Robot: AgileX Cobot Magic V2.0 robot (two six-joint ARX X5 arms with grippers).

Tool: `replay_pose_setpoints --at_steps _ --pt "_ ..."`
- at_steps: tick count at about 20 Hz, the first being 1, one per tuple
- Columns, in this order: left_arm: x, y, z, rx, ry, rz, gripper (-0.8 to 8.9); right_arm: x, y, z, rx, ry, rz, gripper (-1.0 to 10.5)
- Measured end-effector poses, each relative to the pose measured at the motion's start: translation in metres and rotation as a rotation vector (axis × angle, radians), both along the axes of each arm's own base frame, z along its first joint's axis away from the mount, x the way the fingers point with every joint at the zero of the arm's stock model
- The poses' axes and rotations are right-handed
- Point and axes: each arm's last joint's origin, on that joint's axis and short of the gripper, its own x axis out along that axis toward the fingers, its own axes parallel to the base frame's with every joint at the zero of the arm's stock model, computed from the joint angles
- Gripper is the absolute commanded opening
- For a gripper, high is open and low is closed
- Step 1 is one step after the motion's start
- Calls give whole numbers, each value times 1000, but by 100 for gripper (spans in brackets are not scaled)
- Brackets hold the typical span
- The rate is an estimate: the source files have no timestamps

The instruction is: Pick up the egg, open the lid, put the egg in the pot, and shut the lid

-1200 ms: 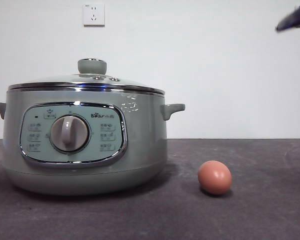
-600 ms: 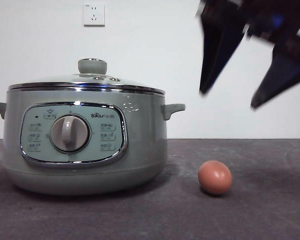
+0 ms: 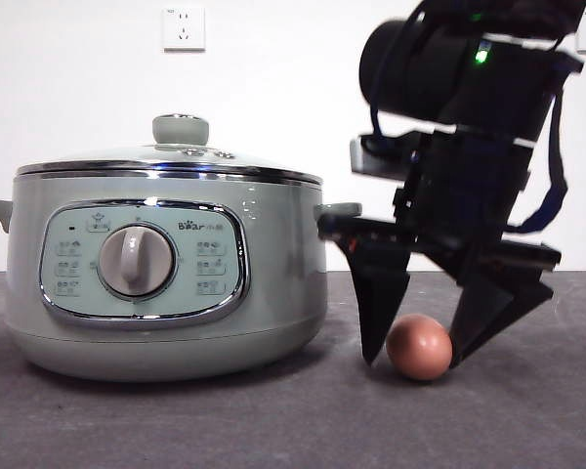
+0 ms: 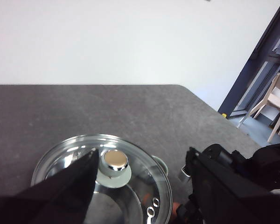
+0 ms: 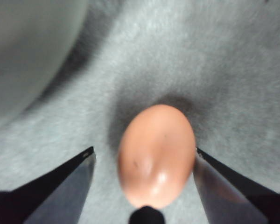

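Egg (image 5: 157, 156) on tabletop (image 3: 527, 410) between right gripper (image 3: 415, 363) jaws, spread wide, not gripping; pot (image 3: 166, 278) at egg's 9 o'clock.

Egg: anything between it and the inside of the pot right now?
Yes, the lid sits shut on the pot. The egg lies on the table beside the pot, with the right gripper open on either side of it. The left gripper hangs above the lid's knob.
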Motion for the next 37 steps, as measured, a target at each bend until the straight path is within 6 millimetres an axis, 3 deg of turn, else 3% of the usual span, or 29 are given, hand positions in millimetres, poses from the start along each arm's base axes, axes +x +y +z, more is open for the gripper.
replay_pose_setpoints --at_steps 2,4,7,9,14,18,25,31,32,35,37 --pt "0 0 -1 10 3 -1 322 1 0 -2 -22 -14 -14 115" --pt "0 0 -1 20 3 14 322 2 -1 -1 -37 -34 -27 -9" --pt "6 2 -4 53 15 62 322 1 -3 3 -51 -46 -34 -10" --pt "18 1 -7 72 49 64 322 -6 -9 22 -28 -76 -32 -10" --pt "83 -19 -31 109 192 -36 324 -37 -37 85 62 -193 -38 -10" --pt "116 -53 -47 182 201 -43 388 -60 -57 110 56 -257 -63 -10" --pt "150 -104 -85 360 211 -23 387 -76 -71 119 28 -262 -77 -8" --pt "161 -113 -103 413 252 -33 368 -77 -71 119 27 -256 -83 -8" --pt "161 -113 -102 412 250 -35 316 -77 -71 119 27 -256 -83 -8" --pt "160 -115 -102 424 238 -50 -7 -77 -71 119 28 -257 -83 -8" --pt "160 -115 -102 437 226 -56 -9 -76 -71 119 29 -258 -83 -8"
